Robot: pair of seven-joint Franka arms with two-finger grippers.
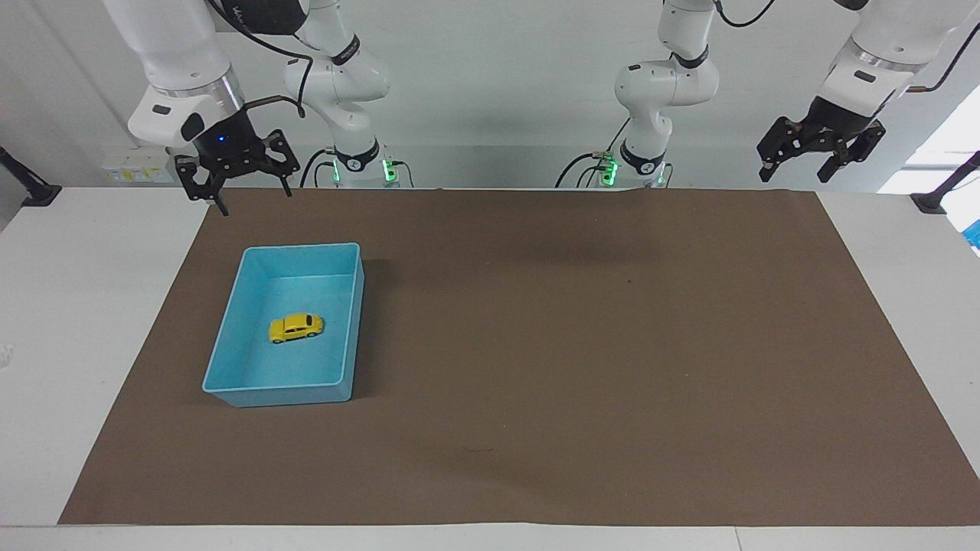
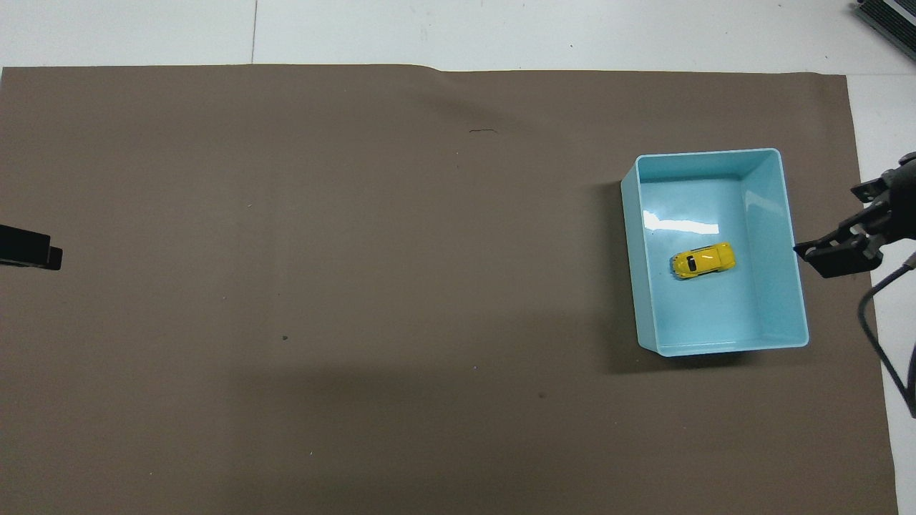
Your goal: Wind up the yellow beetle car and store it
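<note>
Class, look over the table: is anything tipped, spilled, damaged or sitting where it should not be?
Nothing stands out. The yellow beetle car sits upright on its wheels inside the light-blue bin, which rests flat on the brown mat. Both grippers hang open and empty, clear of the bin.

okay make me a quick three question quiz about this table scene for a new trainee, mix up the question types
1. True or false: the yellow beetle car lies inside the light-blue bin.
2. Which end effector is raised at the bin's end of the table? A) the left end effector B) the right end effector
3. Fill in: both end effectors hold ____.

Key: 1. True. 2. B; the left arm waits at its own end of the brown mat. 3. Nothing; both are open and empty.
</note>
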